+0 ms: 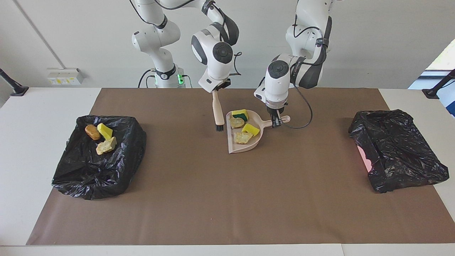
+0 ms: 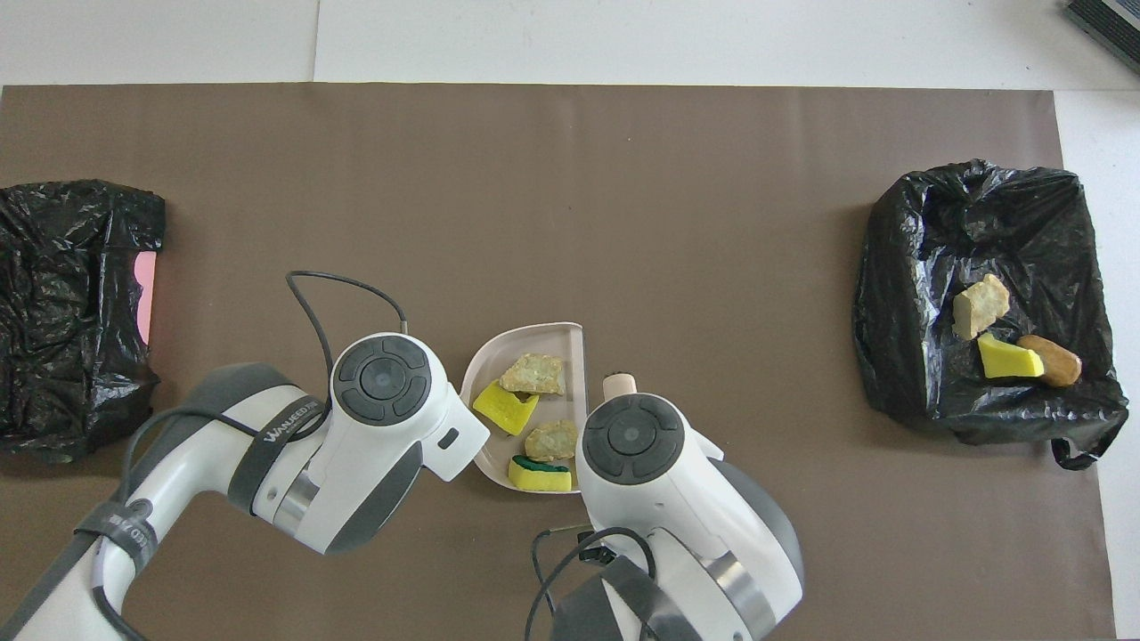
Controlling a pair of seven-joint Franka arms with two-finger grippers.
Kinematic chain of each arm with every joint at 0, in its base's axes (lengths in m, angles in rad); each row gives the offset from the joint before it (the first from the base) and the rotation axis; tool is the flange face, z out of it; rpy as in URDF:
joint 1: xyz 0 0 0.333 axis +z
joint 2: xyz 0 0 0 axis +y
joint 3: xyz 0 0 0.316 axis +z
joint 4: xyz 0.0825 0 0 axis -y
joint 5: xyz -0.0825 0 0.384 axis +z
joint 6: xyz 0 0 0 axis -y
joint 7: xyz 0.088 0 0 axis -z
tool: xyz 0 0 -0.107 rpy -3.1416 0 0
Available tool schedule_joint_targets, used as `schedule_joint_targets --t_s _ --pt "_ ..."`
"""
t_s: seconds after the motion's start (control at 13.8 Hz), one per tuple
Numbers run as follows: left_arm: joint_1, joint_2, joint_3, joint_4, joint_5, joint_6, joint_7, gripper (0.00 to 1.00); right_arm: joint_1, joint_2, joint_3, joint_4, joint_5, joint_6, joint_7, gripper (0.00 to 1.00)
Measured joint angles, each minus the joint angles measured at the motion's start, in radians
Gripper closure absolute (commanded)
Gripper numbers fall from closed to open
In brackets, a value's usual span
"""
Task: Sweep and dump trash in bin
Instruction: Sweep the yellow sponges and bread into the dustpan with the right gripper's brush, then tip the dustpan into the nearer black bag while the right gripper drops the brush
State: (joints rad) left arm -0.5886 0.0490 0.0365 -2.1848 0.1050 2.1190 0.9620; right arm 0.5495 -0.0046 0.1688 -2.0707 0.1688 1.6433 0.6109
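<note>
A pale pink dustpan (image 1: 237,146) (image 2: 534,336) sits at the middle of the brown mat, on the robots' side. Several pieces of trash lie in it: a green-backed yellow sponge (image 1: 240,114) (image 2: 540,474), a yellow chunk (image 1: 250,129) (image 2: 504,407) and two tan lumps (image 1: 242,137) (image 2: 533,374). My left gripper (image 1: 276,122) is shut on the pan's handle (image 1: 284,118). My right gripper (image 1: 215,93) is shut on a pink brush (image 1: 215,110) (image 2: 619,385), which hangs upright, bristles down, beside the pan's open edge toward the right arm's end. In the overhead view both wrists hide their grippers.
A black-bagged bin (image 1: 99,167) (image 2: 980,231) at the right arm's end holds a brown lump (image 1: 92,132), a yellow chunk (image 1: 105,131) and a tan lump (image 1: 106,145). A second black-bagged bin (image 1: 396,149) (image 2: 76,312) stands at the left arm's end.
</note>
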Motion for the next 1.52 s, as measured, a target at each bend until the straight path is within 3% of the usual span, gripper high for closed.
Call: schedule_joint_targets --t_s 0.29,0.43,0.65,0.94,1.08,1.16,1.23,1.3,1.52 --pt "0.107 -0.057 0.007 0.017 -0.002 -0.027 0.148 1.00 0.092 -0.040 0.019 -0.048 0.084 0.071 0.161 1.00" --pt "0.194 -0.113 0.012 0.042 -0.005 -0.079 0.276 1.00 0.122 -0.071 0.022 -0.126 0.126 0.168 0.166 1.00" --pt "0.335 -0.158 0.016 0.127 -0.008 -0.204 0.426 1.00 0.176 -0.051 0.024 -0.227 0.162 0.332 0.178 1.00" --pt "0.572 -0.160 0.021 0.259 -0.072 -0.317 0.615 1.00 0.176 -0.021 0.019 -0.251 0.187 0.343 0.178 0.96" --pt "0.674 -0.156 0.026 0.308 -0.084 -0.341 0.639 1.00 0.174 -0.018 0.019 -0.262 0.206 0.343 0.178 0.73" --pt "0.718 -0.152 0.030 0.326 -0.085 -0.345 0.642 1.00 0.174 -0.017 0.019 -0.262 0.207 0.343 0.175 0.52" --pt "0.765 -0.145 0.034 0.343 -0.087 -0.345 0.647 1.00 0.173 -0.016 0.019 -0.262 0.208 0.343 0.170 0.04" --pt "0.812 -0.133 0.036 0.368 -0.089 -0.341 0.653 1.00 0.173 -0.016 0.019 -0.262 0.208 0.343 0.167 0.00" --pt "0.912 -0.066 0.040 0.476 -0.081 -0.311 0.668 1.00 0.164 -0.011 0.017 -0.254 0.201 0.351 0.130 0.00"
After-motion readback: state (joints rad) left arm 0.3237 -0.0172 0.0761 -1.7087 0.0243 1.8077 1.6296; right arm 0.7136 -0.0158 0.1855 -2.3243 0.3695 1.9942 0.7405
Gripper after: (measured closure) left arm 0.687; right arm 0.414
